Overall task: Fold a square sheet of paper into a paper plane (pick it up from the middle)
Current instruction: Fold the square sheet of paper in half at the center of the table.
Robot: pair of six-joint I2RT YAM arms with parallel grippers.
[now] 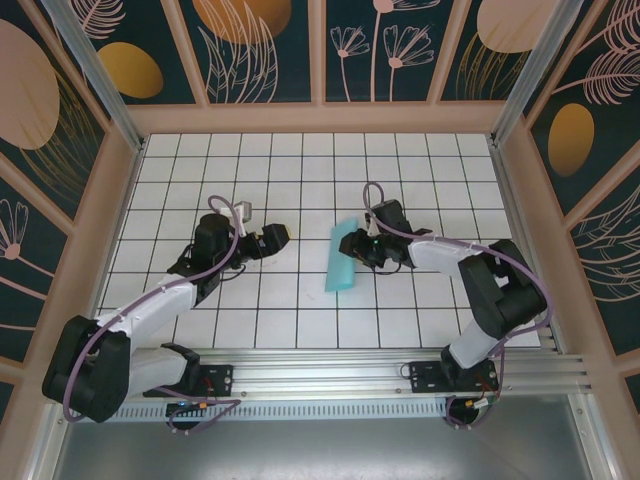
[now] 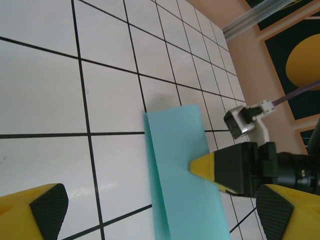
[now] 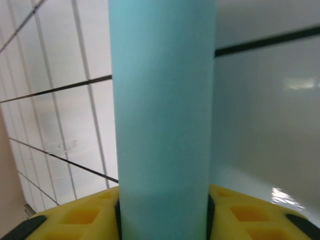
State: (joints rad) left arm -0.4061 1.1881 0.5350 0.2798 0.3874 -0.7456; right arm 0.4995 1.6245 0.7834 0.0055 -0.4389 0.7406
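White tiled table [image 1: 200, 190] with black grid lines, boxed in by dark floral wall panels [image 1: 260, 50]. The square sheet of paper [image 1: 342, 260] is folded into a long narrow strip, light teal. It's lying near the middle of the table, running roughly front to back with a slight tilt. In the left wrist view a crease runs down the strip close to its left edge.

The right gripper [image 1: 360, 248] is touching the strip's right edge about halfway along. From its own wrist camera the strip fills the gap between the yellow fingers [image 3: 80, 215], which look about half closed around it. Honestly I can't tell if that's a real grip or the paper just sits there. The left wrist view shows one yellow tip resting on top of the strip.

The left gripper [image 1: 280, 238] sits left of the strip, apart from it and pointing at it, jaws spread wide — black pads [image 2: 47, 205] far out at either side.
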